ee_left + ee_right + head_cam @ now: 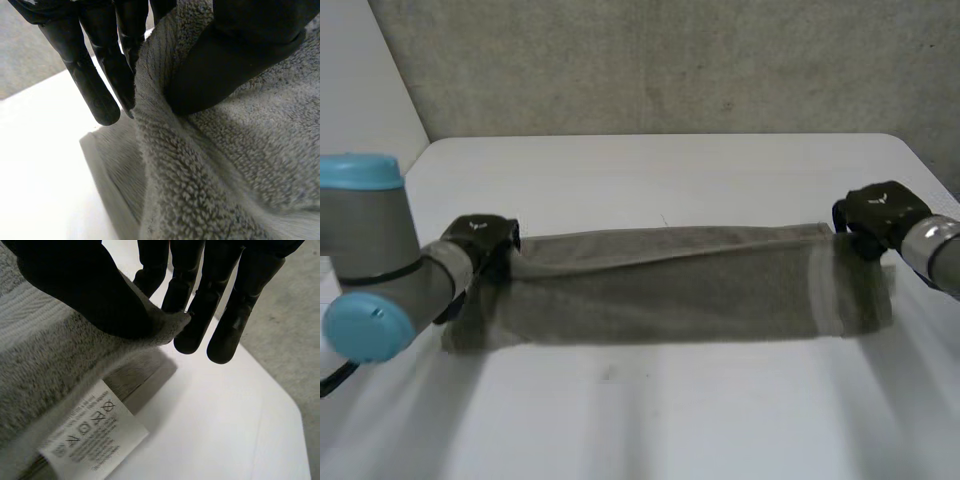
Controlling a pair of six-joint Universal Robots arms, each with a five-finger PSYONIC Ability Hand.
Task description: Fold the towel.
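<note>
Looking at a grey towel point(670, 285) stretched out long across the middle of the white tabletop point(660, 165), fairly taut along its far edge. Got the left hand point(480, 240) at one short end and the right hand point(880, 212) at the other, well apart.

From the left wrist: clamped on the towel, thumb point(220, 65) pressed down on top of the terry edge, fingers point(95, 90) straight behind it, a couple of them clear of the cloth. Held corner raised off the tabletop, with another layer lying flat just below.

Same story from the right wrist: thumb on top, corner pinched against the fingers, outer ones sticking out past the edge. Also spotted a white care label point(95, 435) hanging off the towel's edge under that thumb, printed with washing symbols.

Rough grey floor point(650, 60) behind the tabletop.
</note>
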